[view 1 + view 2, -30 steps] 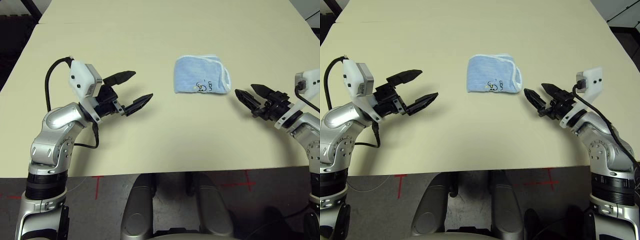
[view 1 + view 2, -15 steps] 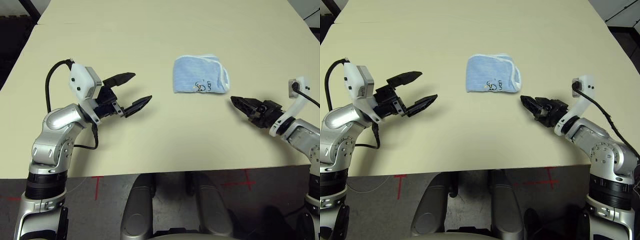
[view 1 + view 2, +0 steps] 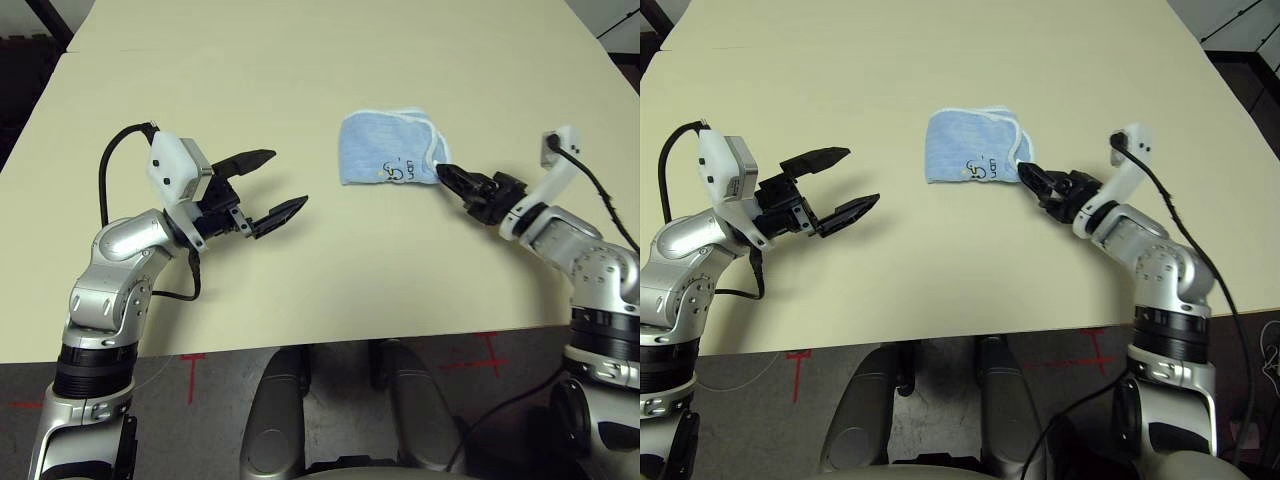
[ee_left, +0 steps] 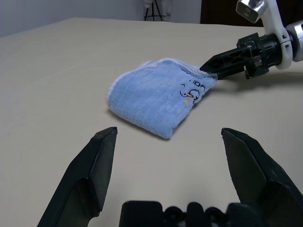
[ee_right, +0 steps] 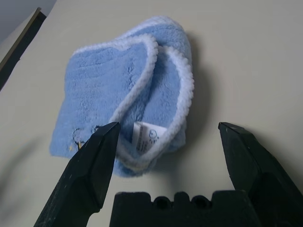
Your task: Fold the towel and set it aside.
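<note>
The right gripper has slid in from the right, fingers apart, to the open right edge of the folded towel mid-table (left gripper waits open, well apart), likely about to pinch it.

My black fingers frame a light-blue towel with white stitched edging, a white tag and a dark motif, on the cream table.
</note>
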Controlling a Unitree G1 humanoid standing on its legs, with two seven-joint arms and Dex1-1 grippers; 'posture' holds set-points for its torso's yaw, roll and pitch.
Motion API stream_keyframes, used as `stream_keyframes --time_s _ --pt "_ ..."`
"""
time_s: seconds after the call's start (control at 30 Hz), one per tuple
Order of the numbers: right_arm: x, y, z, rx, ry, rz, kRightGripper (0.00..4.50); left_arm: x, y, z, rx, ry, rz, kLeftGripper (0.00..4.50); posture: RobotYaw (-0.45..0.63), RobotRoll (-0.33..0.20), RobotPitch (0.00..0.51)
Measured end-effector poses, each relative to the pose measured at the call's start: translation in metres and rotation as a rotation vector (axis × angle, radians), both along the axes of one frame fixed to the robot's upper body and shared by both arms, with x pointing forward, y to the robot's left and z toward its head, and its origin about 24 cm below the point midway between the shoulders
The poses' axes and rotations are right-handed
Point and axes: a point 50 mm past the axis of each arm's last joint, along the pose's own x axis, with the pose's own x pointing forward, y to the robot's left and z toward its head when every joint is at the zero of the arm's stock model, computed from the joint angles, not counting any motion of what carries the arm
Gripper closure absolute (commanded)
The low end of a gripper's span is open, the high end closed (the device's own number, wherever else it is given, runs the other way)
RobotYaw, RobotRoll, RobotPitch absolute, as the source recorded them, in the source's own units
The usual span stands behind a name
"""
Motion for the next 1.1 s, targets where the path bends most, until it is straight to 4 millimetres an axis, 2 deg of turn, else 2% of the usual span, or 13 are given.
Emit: stream_keyframes --time_s 0.1,0.57,1.1 --pt "0.004 0.002 0.000 0.006 -0.010 0.008 0.00 0.000 0.000 0.000 0.000 0.000 0.002 0.04 0.03 0.000 0.329" --pt "0.025 0.025 0.007 -0.025 -0.032 0.053 0.00 0.001 -0.005 -0.002 0.008 0.003 -0.005 0.04 0.02 0.000 0.331" --pt "0.036 0.034 0.012 -0.069 -0.028 0.094 0.00 0.002 -0.008 -0.004 0.022 0.008 -0.013 0.04 0.02 0.000 0.331"
